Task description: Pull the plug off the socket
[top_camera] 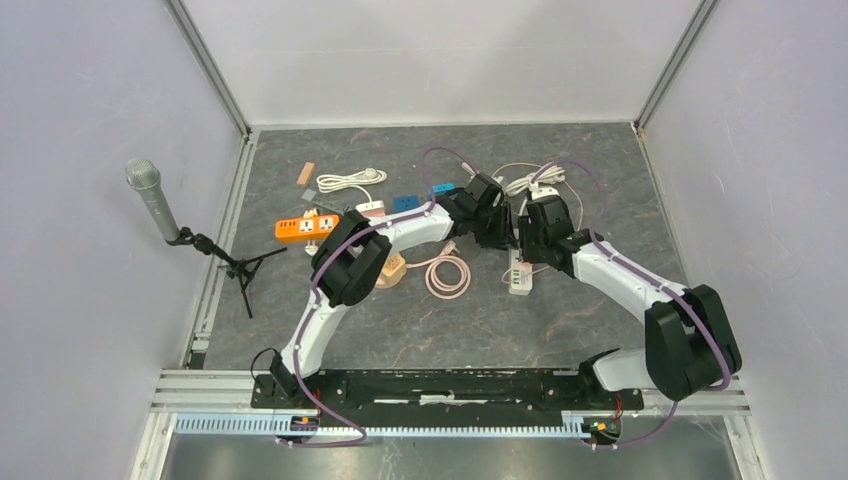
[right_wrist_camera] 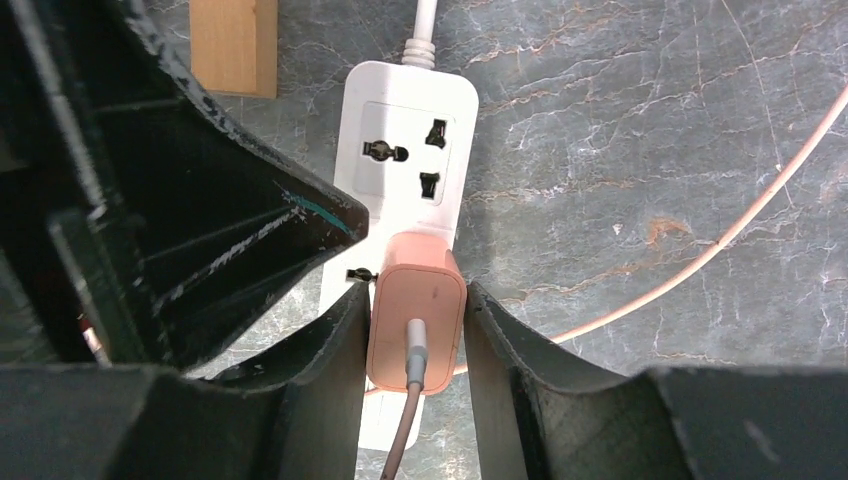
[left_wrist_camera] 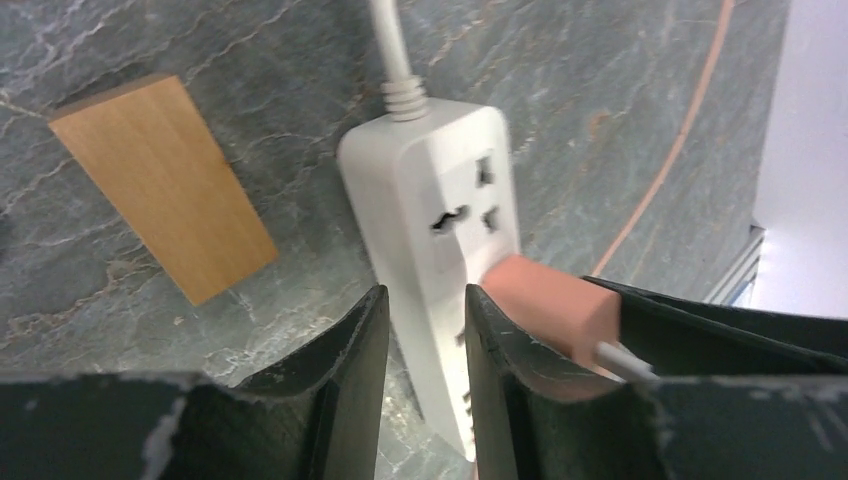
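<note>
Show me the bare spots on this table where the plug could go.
Free: the near band between the pink cable coil and the base rail; the far right corner beyond the right arm. Crowded: the far left around the orange power strip and coiled white cord, and the centre around the white power strip.

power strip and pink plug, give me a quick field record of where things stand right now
plug: pink plug, seated in the white power strip
right arm: right gripper shut on the plug, one finger on each side
left arm: left gripper over the strip beside the plug, narrow gap between its fingers, grip unclear
free socket: one, toward the cord end
nearby: wooden block beside the strip
status: plug not yet out
</note>
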Motion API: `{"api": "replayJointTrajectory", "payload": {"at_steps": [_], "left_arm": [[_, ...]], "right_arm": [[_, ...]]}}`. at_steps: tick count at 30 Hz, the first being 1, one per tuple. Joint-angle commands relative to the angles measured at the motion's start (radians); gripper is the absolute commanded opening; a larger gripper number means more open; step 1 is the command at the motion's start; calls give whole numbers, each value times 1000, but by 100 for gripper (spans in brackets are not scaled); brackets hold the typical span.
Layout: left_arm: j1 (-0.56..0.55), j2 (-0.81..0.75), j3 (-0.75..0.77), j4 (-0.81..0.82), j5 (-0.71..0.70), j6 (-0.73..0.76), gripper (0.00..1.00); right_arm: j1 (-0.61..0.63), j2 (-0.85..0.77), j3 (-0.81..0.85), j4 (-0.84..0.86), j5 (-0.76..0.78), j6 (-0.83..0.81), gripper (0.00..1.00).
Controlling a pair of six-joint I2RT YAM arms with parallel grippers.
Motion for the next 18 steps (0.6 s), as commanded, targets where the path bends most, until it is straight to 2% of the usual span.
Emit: {"api": "replayJointTrajectory", "payload": {"at_steps": [1, 5, 12, 18], "left_arm": [[-5, 31, 33, -18, -20, -52, 39], [-7, 52, 33, -18, 1, -64, 35], [-15, 70, 17, -50, -15, -59, 30], [-38, 107, 44, -126, -51, -43, 33]], "right_arm": [[-16, -46, -29, 51, 6, -14, 42], [-18, -56, -35, 66, 3, -13, 31], [-19, -50, 5, 52, -13, 0, 0], [-18, -14, 86, -6, -43, 27, 0]]}}
